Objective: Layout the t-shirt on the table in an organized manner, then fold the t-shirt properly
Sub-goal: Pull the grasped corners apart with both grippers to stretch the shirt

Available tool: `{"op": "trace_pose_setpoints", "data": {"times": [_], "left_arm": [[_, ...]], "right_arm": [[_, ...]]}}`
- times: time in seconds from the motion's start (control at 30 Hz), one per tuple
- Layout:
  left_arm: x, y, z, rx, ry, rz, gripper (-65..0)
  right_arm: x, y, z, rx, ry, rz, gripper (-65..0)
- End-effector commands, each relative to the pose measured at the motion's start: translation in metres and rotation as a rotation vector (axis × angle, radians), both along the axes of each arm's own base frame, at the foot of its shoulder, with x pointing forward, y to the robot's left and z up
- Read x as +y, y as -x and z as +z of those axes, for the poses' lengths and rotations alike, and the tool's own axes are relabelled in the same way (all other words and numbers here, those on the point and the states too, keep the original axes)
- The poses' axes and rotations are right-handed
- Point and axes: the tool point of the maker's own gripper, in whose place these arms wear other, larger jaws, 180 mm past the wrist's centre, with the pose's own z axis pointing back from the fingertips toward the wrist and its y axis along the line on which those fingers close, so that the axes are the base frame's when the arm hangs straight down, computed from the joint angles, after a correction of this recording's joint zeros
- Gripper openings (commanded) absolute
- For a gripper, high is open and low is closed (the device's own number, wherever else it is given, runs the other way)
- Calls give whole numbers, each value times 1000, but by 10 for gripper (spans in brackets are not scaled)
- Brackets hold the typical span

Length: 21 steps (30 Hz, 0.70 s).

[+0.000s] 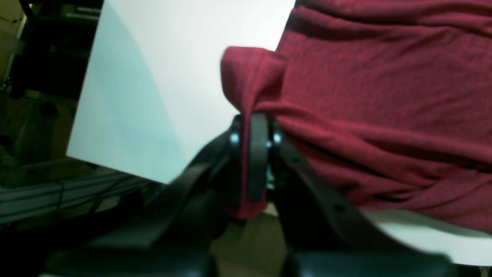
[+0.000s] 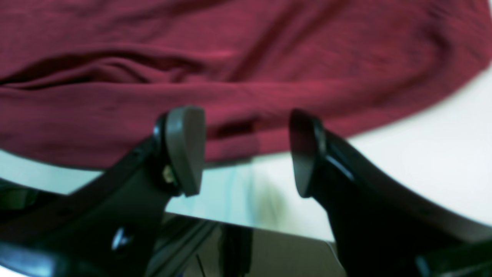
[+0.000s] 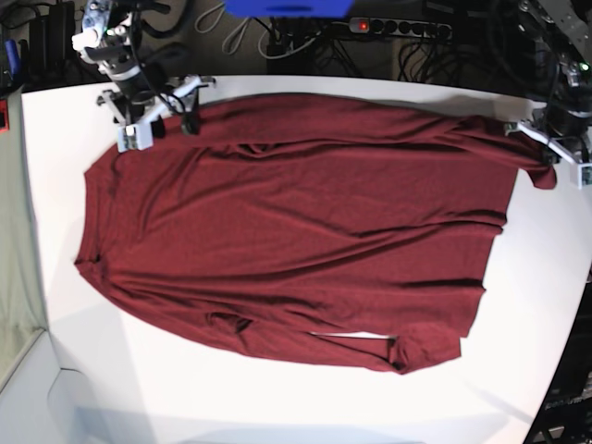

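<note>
One maroon t-shirt (image 3: 296,231) lies spread, slightly wrinkled.

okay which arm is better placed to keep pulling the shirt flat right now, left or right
Left, probably. The left end effector is shut on a corner of the t-shirt, so it could tug at once. The right end effector is open beside the fabric edge, holding nothing, and would need to regrasp first.

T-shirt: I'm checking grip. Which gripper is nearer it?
Left. The left gripper is shut on the t-shirt; the right gripper hangs open at its edge.
</note>
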Motion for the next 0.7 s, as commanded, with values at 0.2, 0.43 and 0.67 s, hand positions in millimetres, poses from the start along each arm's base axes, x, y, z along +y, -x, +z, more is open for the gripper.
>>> {"op": "trace_pose_setpoints", "data": {"times": [0.2, 0.43, 0.67], "left_arm": [[3, 1, 6, -15, -19, -5, -648], [3, 3, 4, -9, -18, -5, -648], [3, 4, 4, -7, -18, -5, -648]], "right_arm": [[6, 9, -26, 56, -41, -1, -294], [8, 17, -45, 73, -72, -19, -297], [10, 29, -67, 121, -96, -32, -491]]}}
